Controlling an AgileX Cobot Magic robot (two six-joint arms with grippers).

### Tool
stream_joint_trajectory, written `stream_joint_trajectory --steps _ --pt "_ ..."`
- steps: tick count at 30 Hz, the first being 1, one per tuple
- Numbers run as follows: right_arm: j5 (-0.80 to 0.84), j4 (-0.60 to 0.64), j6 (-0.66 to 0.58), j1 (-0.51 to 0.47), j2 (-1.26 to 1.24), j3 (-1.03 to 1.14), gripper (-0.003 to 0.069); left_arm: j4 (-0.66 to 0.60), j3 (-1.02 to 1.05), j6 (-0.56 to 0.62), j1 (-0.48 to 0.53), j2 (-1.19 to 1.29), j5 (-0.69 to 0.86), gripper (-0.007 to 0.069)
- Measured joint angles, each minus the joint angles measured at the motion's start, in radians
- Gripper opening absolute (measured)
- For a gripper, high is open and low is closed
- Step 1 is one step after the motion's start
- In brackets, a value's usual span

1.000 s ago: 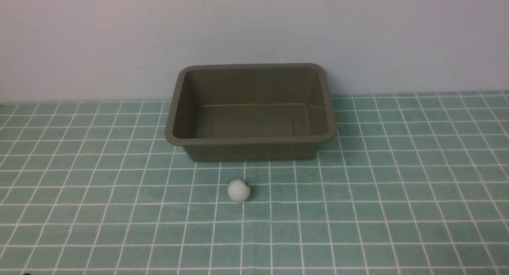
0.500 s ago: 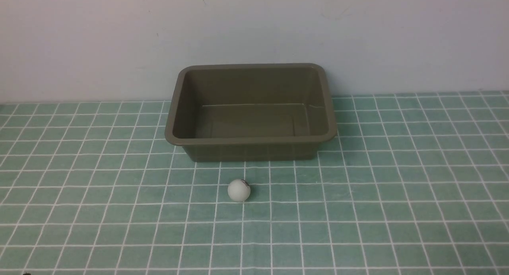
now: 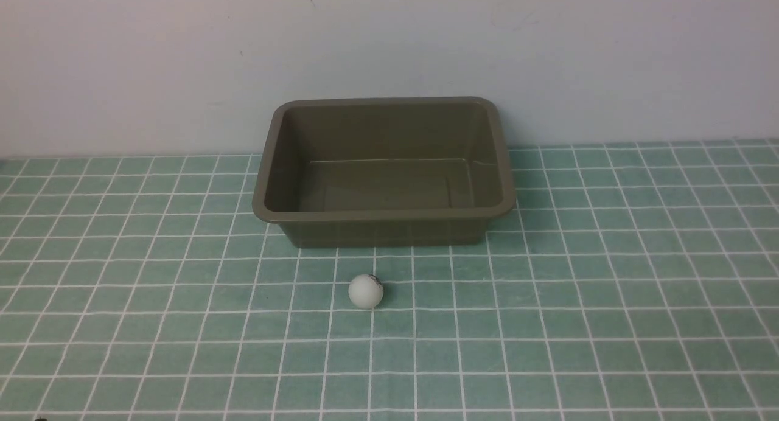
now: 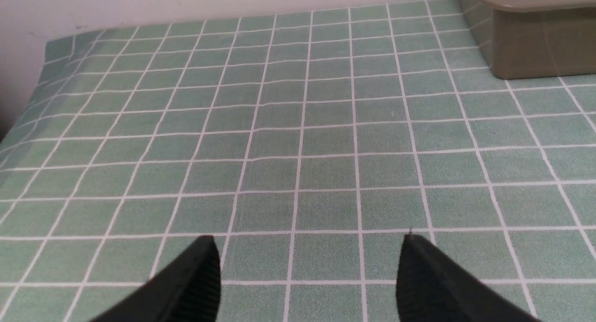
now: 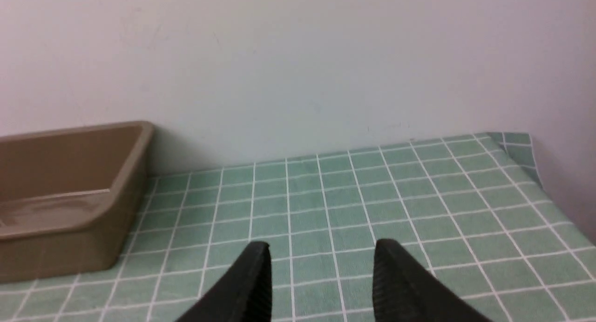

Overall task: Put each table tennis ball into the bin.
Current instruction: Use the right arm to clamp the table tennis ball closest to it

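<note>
Left gripper (image 4: 308, 240): fingers wide apart, nothing between, only green grid cloth (image 4: 298, 126) under them. Right gripper (image 5: 323, 244): fingers parted, narrower gap, also empty. Neither wrist view shows table tennis ball (image 3: 366, 291). Front view: ball rests on cloth ahead of both arms, a hair left of centre, so left arm judged marginally nearer. Sphere, no long axis. Beyond ball, near but apart: bin (image 3: 383, 215), empty, against wall.

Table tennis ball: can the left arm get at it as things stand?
Probably yes. The table tennis ball lies alone on the tiled cloth, apart from the bin behind it, with nothing covering it. The left gripper is open and empty, though its wrist view does not show the ball.
</note>
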Motion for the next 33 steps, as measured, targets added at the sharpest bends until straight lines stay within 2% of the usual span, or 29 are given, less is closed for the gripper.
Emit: stream_joint_trajectory --steps 6,11,22,23,28,33 --pt "0.128 0.019 0.01 0.0 0.107 -0.207 0.0282 0.0 0.0 0.0 0.0 0.0 0.0 0.0459" --pt "0.2 0.045 0.01 0.0 0.171 -0.299 0.0282 0.0 0.0 0.0 0.0 0.0 0.0 0.0459" --pt "0.156 0.294 -0.018 0.0 0.187 -0.311 0.0282 0.0 0.0 0.0 0.0 0.0 0.0 0.0459" --pt "0.156 0.342 -0.06 0.0 0.2 -0.311 0.0282 0.0 0.0 0.0 0.0 0.0 0.0 0.0459" --pt "0.209 0.662 -0.533 0.0 0.339 -0.312 0.0282 0.0 0.0 0.0 0.0 0.0 0.0 0.0459" --pt "0.292 0.957 -0.798 0.0 0.53 -0.332 0.0282 0.0 0.0 0.0 0.0 0.0 0.0 0.0459"
